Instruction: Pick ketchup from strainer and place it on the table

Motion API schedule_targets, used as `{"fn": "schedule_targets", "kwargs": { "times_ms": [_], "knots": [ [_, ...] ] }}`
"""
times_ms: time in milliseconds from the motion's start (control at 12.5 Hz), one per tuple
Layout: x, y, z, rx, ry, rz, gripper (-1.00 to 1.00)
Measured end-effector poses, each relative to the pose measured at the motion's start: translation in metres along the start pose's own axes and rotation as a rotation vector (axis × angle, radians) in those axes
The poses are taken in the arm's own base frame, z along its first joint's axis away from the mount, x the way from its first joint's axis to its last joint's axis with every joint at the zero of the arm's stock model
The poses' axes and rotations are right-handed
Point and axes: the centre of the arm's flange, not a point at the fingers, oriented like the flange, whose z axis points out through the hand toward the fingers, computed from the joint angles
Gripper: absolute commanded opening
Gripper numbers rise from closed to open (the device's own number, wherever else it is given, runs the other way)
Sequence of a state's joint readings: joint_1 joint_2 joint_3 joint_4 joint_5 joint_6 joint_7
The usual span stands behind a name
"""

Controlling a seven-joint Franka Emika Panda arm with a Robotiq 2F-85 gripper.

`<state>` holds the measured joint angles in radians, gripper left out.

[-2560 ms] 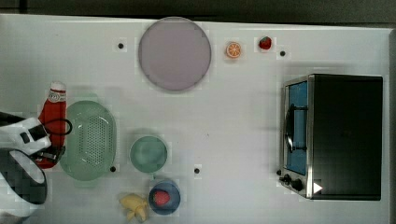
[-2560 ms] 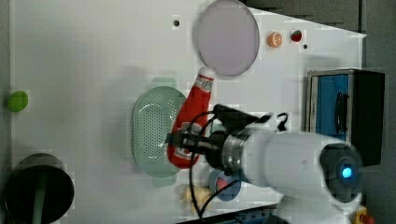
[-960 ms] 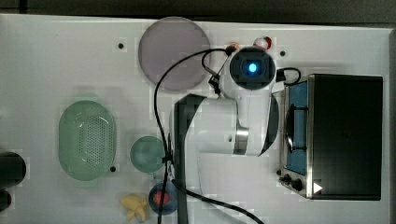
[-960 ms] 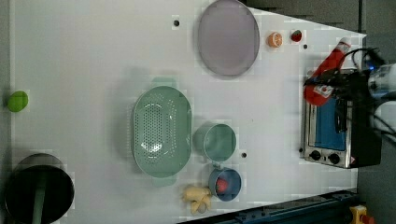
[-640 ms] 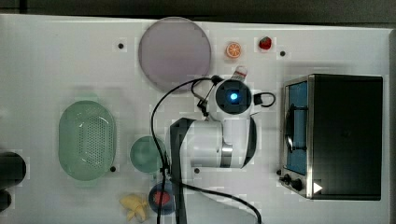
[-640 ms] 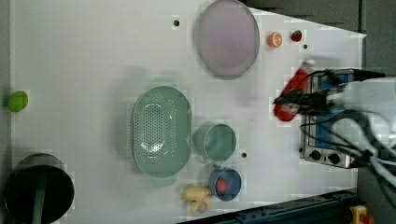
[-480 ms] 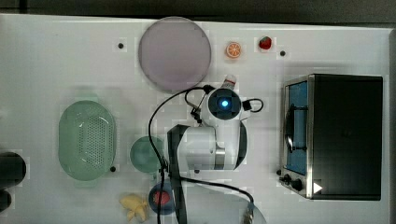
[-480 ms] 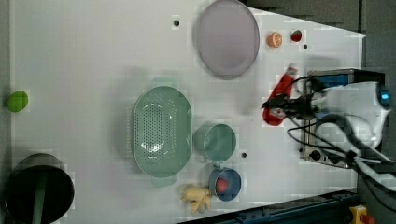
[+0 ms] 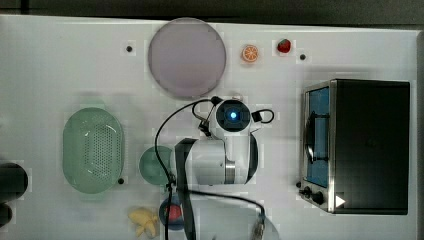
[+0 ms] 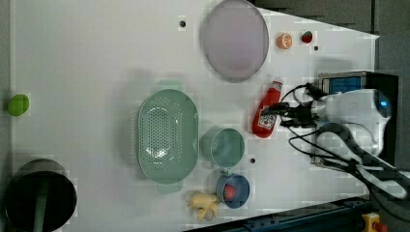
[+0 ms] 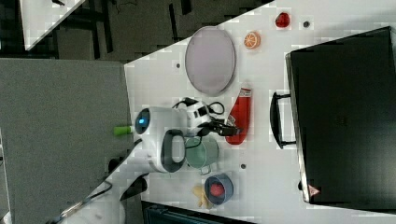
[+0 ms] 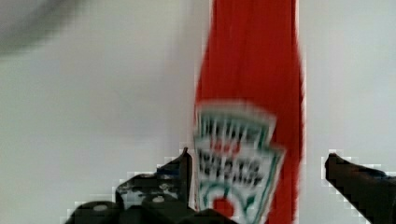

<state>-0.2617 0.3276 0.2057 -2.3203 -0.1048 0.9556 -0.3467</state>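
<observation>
The red ketchup lies flat mid-desk, well clear of every edge; the tool straddles it, released.

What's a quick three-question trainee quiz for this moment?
1. True or false: the ketchup lies in the strainer.
2. The gripper is: A) shut on the ketchup; B) open, one finger on each side of the ketchup; C) over the plate.
3. Fill in: the ketchup lies flat on the ___.

Key: 1 false, the strainer holds nothing. 2 B. 3 table.
</observation>
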Motion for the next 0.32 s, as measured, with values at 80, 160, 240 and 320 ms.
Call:
{"fn": "schedule_targets", "kwargs": {
  "times_ms": [80, 160, 240, 320],
  "knots": [
    [0.005, 0.000, -0.030, 0.003, 0.044, 0.001, 1.00],
    [0.013, -0.003, -0.067, 0.009, 0.090, 0.007, 1.00],
    [0.020, -0.006, -0.110, 0.014, 0.129, 0.014, 1.00],
    [0.024, -0.009, -0.155, 0.009, 0.152, 0.019, 1.00]
  ]
}}
